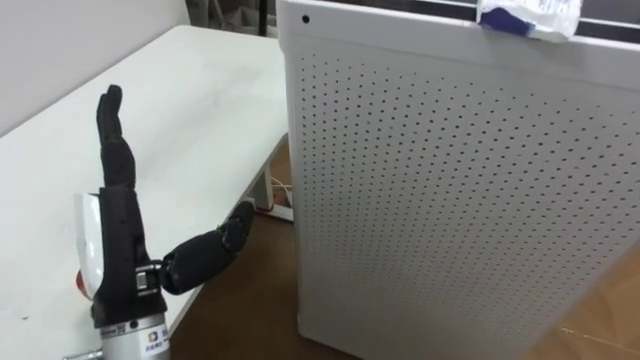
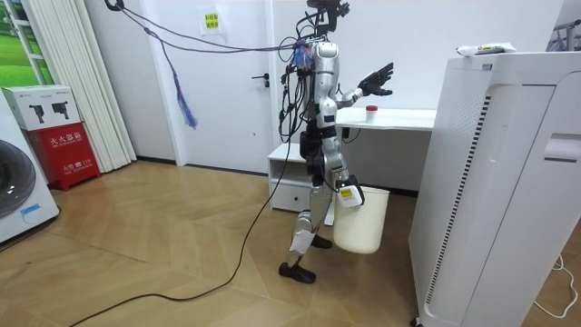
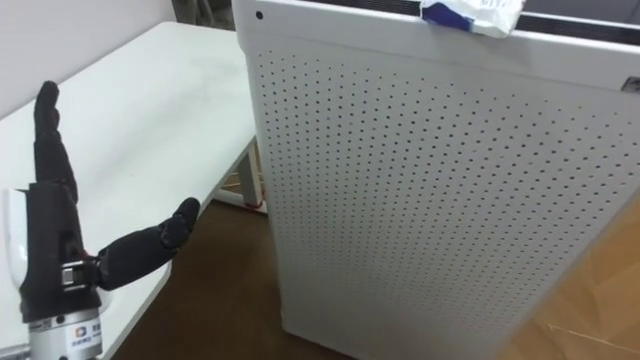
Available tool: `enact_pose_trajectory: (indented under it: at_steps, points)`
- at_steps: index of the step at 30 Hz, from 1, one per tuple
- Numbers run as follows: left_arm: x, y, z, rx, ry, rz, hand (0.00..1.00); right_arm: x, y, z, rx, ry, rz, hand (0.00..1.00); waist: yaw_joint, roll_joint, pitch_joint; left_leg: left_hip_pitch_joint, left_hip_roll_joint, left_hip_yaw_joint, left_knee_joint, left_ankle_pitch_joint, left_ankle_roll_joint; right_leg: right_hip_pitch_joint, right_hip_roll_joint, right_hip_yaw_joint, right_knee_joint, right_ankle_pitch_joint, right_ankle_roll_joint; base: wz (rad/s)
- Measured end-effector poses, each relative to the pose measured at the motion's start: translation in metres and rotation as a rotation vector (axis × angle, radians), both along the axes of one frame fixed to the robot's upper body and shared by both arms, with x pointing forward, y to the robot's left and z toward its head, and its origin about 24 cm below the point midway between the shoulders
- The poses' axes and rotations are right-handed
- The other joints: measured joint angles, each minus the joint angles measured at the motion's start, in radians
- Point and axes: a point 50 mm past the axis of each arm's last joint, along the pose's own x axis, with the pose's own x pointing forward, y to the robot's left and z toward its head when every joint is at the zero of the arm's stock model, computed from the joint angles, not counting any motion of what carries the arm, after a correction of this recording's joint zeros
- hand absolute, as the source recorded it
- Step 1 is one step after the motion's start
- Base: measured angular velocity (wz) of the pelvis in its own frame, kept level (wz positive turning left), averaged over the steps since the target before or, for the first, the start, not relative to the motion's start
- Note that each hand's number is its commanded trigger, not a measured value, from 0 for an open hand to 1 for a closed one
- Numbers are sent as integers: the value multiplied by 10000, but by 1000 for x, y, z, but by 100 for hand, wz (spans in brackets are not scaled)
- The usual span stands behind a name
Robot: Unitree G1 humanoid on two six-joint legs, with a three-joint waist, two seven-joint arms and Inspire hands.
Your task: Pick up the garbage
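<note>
The left hand (image 1: pixel 122 230) is being held upright over the near edge of the white table (image 1: pixel 200 100). Its fingers (image 1: pixel 115 130) are being kept straight and together, and the thumb is being spread out to the side. Nothing is being grasped in it.

In the room view, the right hand (image 2: pixel 349 193) is being carried low at the robot's side, gripping the rim of a white bin (image 2: pixel 361 227). Its fingers are being kept clenched.

The garbage, a crumpled white-and-blue wrapper (image 1: pixel 530 17), is being left lying on top of a tall white perforated cabinet (image 1: pixel 450 200). It sits at the edge facing the robot, well apart from both hands and higher than the raised one. The robot is being shown standing between the table and the cabinet, with the bin close by its legs.

The task is being judged as barely begun, since the wrapper is not yet being touched and no garbage is being held. The whole of the pick is being judged as left to do. The hand would have to be brought up and across to the cabinet top, the fingers closed round the wrapper, and the wrapper probably carried down to the bin. The height of the cabinet top is being judged the main difficulty, because the wrapper is light and could be pushed back out of reach.
</note>
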Motion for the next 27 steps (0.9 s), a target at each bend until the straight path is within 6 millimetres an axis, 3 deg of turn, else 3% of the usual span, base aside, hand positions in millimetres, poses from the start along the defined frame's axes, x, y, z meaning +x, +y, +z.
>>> enact_pose_trajectory:
  at_steps: [12,17,27]
  points:
    - [-6,8,-13,90,657,298,0,-2,0,-1,-98,124,314,100,231,-3,-18,-39,-9,12,-186,24,-31,28,3,-162,-152,2,-1,2]
    - [-10,10,-16,37,767,495,0,-3,1,-1,-26,302,342,100,309,-58,-97,-169,-26,-16,-108,68,-34,3,-2,-507,-151,5,-3,12]
    - [-14,13,-25,-36,1117,744,0,-1,2,-1,-19,210,382,100,555,-220,-46,-203,-49,-8,-7,103,-39,150,11,-781,-150,4,-3,10]
